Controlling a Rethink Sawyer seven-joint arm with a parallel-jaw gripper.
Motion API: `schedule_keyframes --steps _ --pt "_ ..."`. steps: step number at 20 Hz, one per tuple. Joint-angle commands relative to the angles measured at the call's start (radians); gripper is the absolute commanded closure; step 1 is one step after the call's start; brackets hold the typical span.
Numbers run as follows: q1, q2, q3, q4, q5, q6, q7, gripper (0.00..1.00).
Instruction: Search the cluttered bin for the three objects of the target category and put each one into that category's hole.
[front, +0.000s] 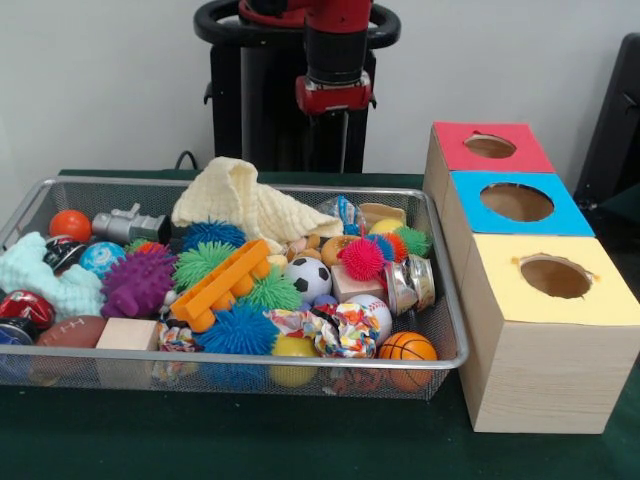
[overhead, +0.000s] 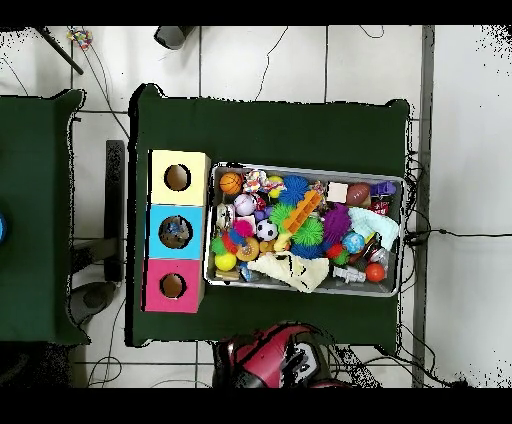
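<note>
- Nearest the front-view camera, at the wire bin's (front: 448, 352) near edge, lay a small basketball (front: 408, 348), a yellow ball (front: 293, 349), a blue spiky ball (front: 238, 329) and a brown football (front: 72, 331).
- Mid-bin sat a soccer ball (front: 308, 277), an orange plastic toy (front: 222, 284), a purple spiky ball (front: 136, 283) and a pink spiky ball (front: 362, 259).
- Farther back, a cream cloth (front: 245, 202) was draped over the clutter, with an orange ball (front: 70, 224) in the far left corner.
- Right of the bin stood three holed boxes: the yellow box (front: 590, 302) nearest, then the blue box (front: 565, 215), then the red box (front: 525, 152).
- My gripper (front: 336, 95) hung raised beyond the bin's far edge; I could not tell how far it was spread.
</note>
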Motion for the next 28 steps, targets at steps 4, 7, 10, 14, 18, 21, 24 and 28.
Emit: schedule_keyframes --steps 4,7,10,14,18,21,24,28 --pt "0.079 0.108 -0.048 -0.229 0.118 0.023 0.125 0.00" --pt "0.107 0.125 -0.071 -0.248 0.149 0.008 0.135 0.00" --pt "0.123 0.155 -0.091 -0.258 0.177 -0.015 0.141 0.00" --pt "0.111 0.190 -0.087 -0.273 0.194 -0.033 0.124 0.00" --pt "0.107 0.220 -0.092 -0.287 0.198 -0.065 0.114 0.00" --pt "0.102 0.233 -0.100 -0.290 0.195 -0.092 0.107 0.00" --pt "0.091 0.239 -0.098 -0.291 0.186 -0.102 0.097 0.00" --pt "0.101 0.259 -0.117 -0.307 0.184 -0.087 0.090 0.00"
